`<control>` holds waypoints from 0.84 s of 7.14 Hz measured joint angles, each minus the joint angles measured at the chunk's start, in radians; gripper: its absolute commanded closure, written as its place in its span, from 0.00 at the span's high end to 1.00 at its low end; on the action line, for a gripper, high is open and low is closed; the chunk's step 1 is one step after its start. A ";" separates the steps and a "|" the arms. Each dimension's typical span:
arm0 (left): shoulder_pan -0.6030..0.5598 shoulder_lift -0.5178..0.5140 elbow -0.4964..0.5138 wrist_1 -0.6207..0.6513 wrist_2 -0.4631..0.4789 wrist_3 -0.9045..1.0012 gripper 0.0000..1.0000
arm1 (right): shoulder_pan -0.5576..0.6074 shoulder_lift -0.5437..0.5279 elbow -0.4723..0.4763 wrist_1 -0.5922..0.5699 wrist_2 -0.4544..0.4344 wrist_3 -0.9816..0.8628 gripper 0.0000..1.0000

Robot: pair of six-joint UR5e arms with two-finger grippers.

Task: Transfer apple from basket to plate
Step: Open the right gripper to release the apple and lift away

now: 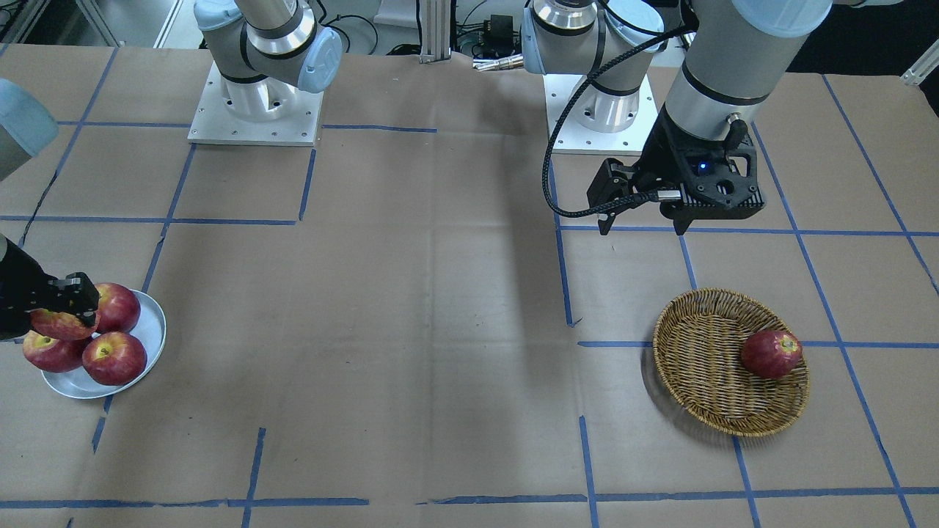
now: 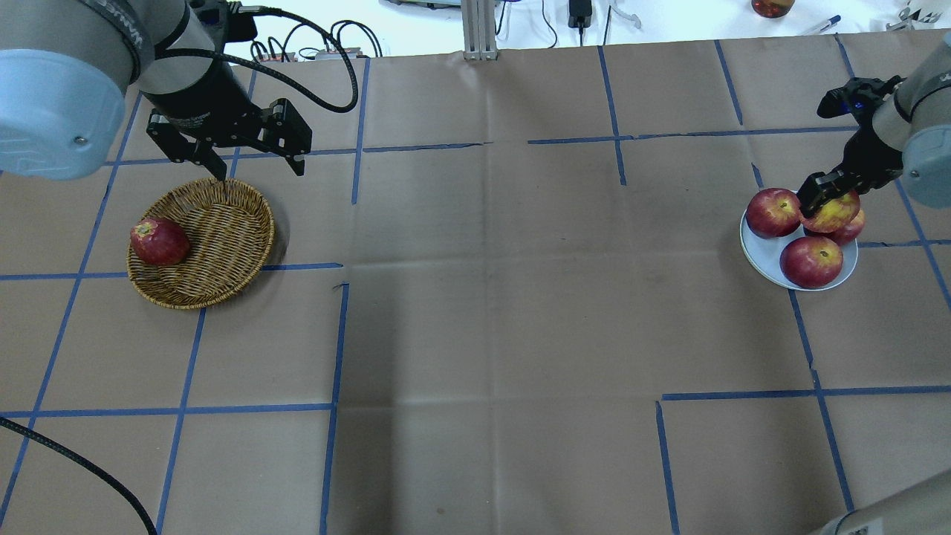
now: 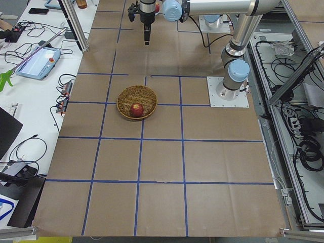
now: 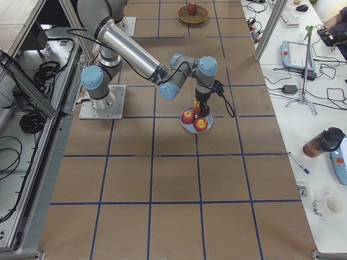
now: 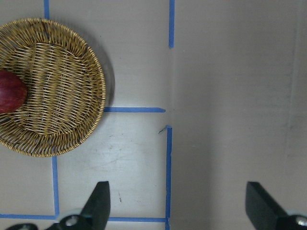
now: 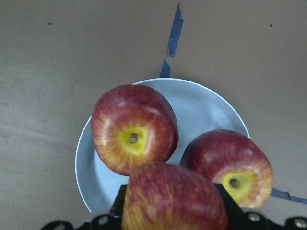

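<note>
The pale pinkish-red, yellow-streaked apple [image 2: 832, 212] is in my right gripper [image 2: 823, 200], which is shut on it just over the white-grey plate [image 2: 761, 256]. It also fills the bottom of the right wrist view [image 6: 175, 196] between the two fingers. Three other red apples lie on the plate [image 6: 201, 103], two of them in the right wrist view. The woven basket [image 2: 223, 223] sits at the left and holds one dark red apple [image 2: 158, 241]. My left gripper [image 2: 256, 157] is open and empty, raised beside the basket's far edge [image 5: 62, 96].
Brown paper with blue tape lines covers the table. The two arm bases [image 1: 253, 110] stand on the robot's side. The dark apple [image 1: 770, 353] lies against the basket's rim [image 1: 704, 352]. Cables and a pendant lie beyond the table edges.
</note>
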 measured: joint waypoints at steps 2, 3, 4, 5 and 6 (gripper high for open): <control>0.000 0.000 0.000 0.000 0.000 0.000 0.99 | -0.001 0.020 0.002 -0.023 -0.002 -0.001 1.00; 0.000 0.000 0.000 0.000 0.000 0.000 0.99 | -0.001 0.022 0.001 -0.025 -0.004 0.000 1.00; 0.000 -0.001 0.000 0.000 0.000 0.001 0.99 | -0.001 0.019 -0.003 -0.023 -0.006 0.001 1.00; 0.000 -0.001 0.000 0.000 0.000 0.001 0.99 | -0.001 0.009 -0.008 -0.019 -0.007 0.001 1.00; 0.000 -0.001 0.000 0.000 0.000 0.001 0.99 | 0.003 -0.011 -0.022 -0.004 -0.005 0.003 1.00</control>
